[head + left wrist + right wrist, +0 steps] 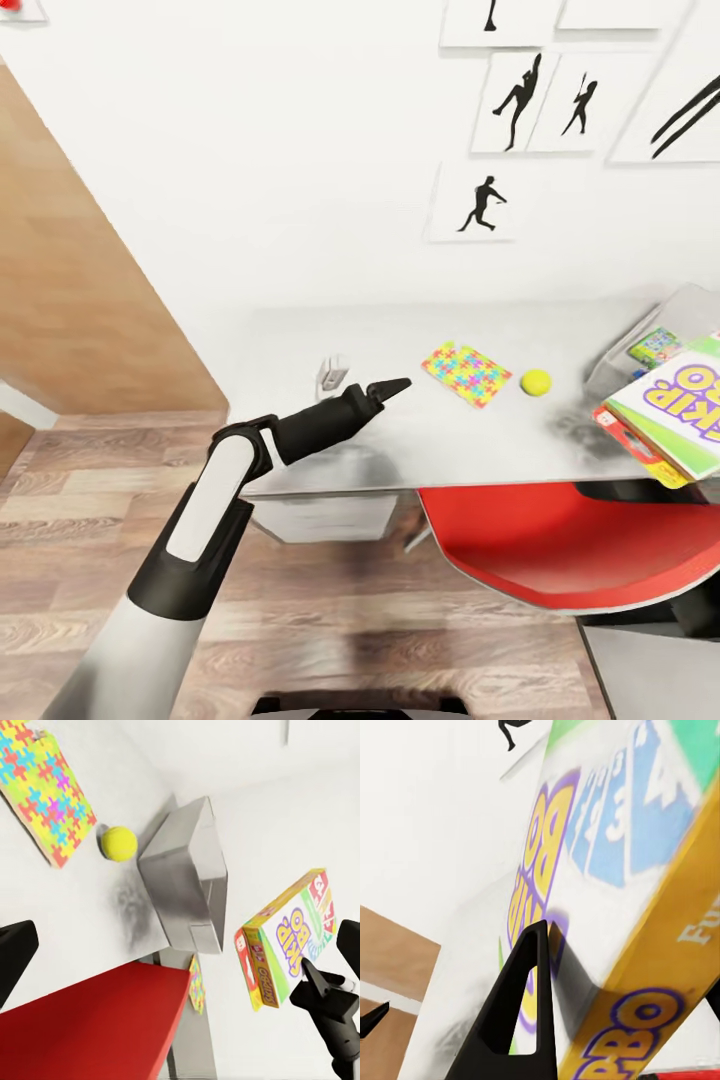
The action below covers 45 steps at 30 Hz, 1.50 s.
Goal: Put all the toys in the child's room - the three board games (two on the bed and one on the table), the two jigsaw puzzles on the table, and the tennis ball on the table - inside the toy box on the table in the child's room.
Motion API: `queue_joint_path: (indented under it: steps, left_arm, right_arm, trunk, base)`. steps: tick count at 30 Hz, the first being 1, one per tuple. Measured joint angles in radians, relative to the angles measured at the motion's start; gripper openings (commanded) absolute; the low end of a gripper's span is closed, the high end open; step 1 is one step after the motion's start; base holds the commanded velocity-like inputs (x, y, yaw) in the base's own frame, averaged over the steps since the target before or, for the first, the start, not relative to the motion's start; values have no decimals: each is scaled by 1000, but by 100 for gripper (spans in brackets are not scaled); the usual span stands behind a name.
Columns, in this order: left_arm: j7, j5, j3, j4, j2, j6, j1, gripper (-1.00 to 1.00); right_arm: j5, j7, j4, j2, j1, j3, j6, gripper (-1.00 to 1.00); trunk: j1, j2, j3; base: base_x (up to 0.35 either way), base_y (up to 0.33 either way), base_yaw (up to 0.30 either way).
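On the pale table lie a multicoloured jigsaw puzzle and, beside it, the yellow-green tennis ball. The grey toy box stands at the table's right end with a small colourful game box inside. My right gripper is shut on the tilted Skip-Bo board game, held in the air near the toy box. A red edge shows under it. My left gripper hovers open over the table, left of the puzzle. A second jigsaw-patterned piece shows below the toy box.
A red chair sits pushed under the table's front edge, below the ball and the held box. A small white object stands on the table by my left gripper. Black silhouette posters hang on the white wall. Wood-plank floor lies to the left.
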State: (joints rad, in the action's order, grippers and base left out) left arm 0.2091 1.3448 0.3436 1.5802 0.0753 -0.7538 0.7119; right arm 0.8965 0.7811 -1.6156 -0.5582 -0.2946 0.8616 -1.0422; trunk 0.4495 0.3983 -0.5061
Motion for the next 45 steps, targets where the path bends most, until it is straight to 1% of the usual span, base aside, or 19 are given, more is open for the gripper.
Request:
queue_joint_path:
  steps: [7,21,24,38,45]
  left_arm:
    - [1,-2,1,0,0,0,-1,100]
    - [2,-3,5,0,1,0,-1,100]
    - [1,-3,5,0,1,0,-1,100]
    - [-6,-2,0,1,0,0,-2,100]
    - [-10,-3,0,3,0,0,-7,100]
  right_arm:
    - [-2,0,0,1,0,3,0,-100]
    - [-2,1,0,1,1,11,1,-100]
    - [5,2,0,1,1,12,-1,-100]
    - [5,2,0,3,1,12,-1,-100]
    - [4,2,0,4,1,12,-1,-100]
  trunk:
    - [0,0,0]
    - [0,0,0]
    - [0,0,0]
    - [0,0,0]
    - [0,0,0]
  base:
    - [0,-257,-131]
    - [0,-293,-13]
    - [0,-106,-1]
    - [4,-25,0]
    - [140,-119,0]
